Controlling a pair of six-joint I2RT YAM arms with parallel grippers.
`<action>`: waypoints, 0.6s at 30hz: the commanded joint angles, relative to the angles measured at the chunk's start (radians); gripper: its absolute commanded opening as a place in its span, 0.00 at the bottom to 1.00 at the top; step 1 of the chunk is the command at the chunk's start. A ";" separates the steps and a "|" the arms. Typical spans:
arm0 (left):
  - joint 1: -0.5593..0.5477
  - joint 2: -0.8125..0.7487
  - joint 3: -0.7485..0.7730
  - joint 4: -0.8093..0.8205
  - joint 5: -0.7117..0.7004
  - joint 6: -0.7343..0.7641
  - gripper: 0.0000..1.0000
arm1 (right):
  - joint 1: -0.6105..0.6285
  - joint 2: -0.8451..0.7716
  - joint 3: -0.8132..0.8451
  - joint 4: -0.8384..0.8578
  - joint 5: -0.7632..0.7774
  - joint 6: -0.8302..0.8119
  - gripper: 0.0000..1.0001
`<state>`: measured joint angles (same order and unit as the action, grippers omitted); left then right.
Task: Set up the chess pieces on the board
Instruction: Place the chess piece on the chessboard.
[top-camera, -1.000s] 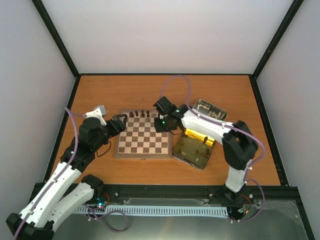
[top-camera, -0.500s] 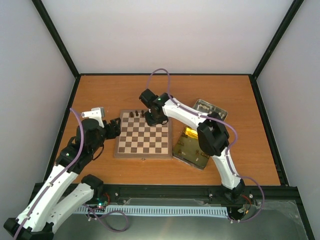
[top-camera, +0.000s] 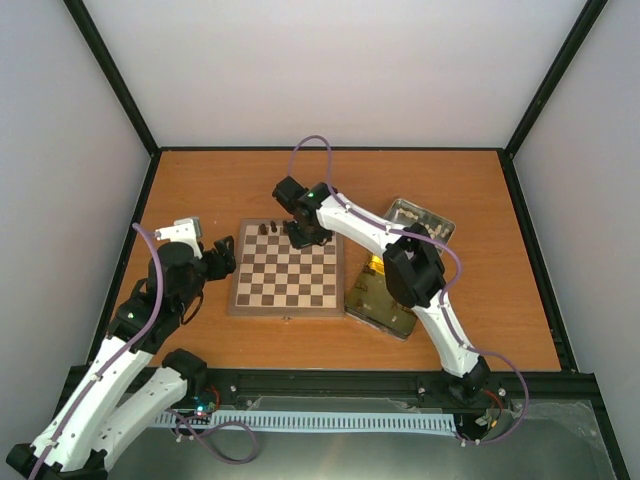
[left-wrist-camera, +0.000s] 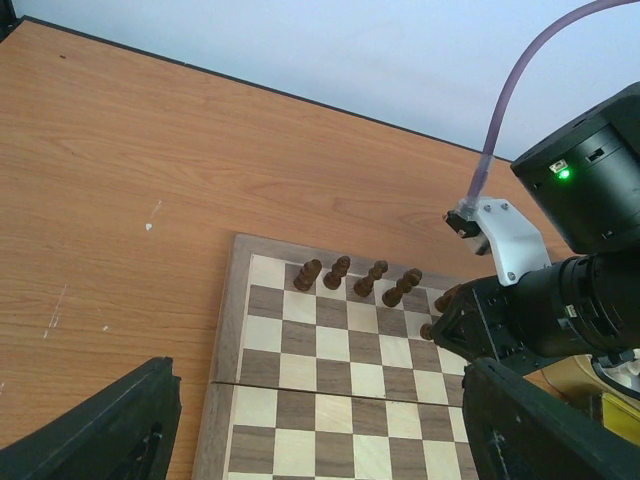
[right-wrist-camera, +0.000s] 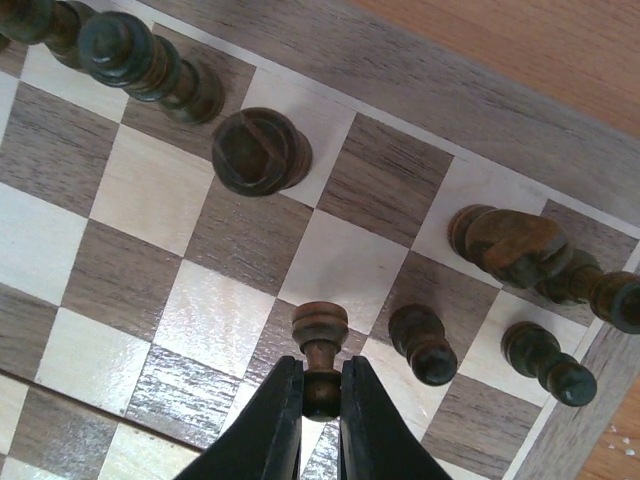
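- Pawn (right-wrist-camera: 320, 345), dark brown, is pinched by its top in the right gripper (right-wrist-camera: 320, 372). The jaws are closed tight on it, over the chessboard (right-wrist-camera: 450, 80), second row in from the wooden border. Honestly can't tell if the base is touching the square or hanging just above it.
- It seems to sit close to the line between a dark square and a light one, so a drop right here could leave it straddling two squares.
- The neighbour pawn (right-wrist-camera: 425, 345) is just beside it, with a third pawn (right-wrist-camera: 545, 362) past that. When the fingers spread to let go, one could clip the neighbour, and these skinny things probably tip at nothing.
- In the back row there's a rook-looking piece (right-wrist-camera: 262, 150), what looks like a knight (right-wrist-camera: 510, 245), and a cluster of pieces (right-wrist-camera: 130, 60) packed close. If one falls, I'd expect dominoes.
- Letting go before the base is flat means a topple. Pulling out at a slant could drag the pawn along.
- The left gripper (left-wrist-camera: 325, 400) is spread wide with nothing in it, off the board's left edge and clear of the pieces. It's only trouble if it swings in.
- The tin (top-camera: 385, 295) sits just beside the board's right edge, under the right arm's reach, so a low elbow could bump it.
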<state>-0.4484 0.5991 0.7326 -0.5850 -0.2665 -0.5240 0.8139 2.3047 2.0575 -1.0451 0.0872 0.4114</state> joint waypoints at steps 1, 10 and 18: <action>0.005 -0.005 0.005 -0.007 -0.024 0.014 0.78 | 0.005 0.032 0.045 -0.034 0.034 -0.011 0.09; 0.004 -0.002 0.004 -0.007 -0.024 0.015 0.78 | 0.002 0.053 0.071 -0.035 0.034 -0.017 0.11; 0.005 0.000 0.003 -0.009 -0.028 0.015 0.78 | 0.002 0.058 0.083 -0.030 0.030 -0.019 0.17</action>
<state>-0.4488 0.6003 0.7319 -0.5858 -0.2806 -0.5240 0.8139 2.3432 2.1048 -1.0664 0.1013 0.4034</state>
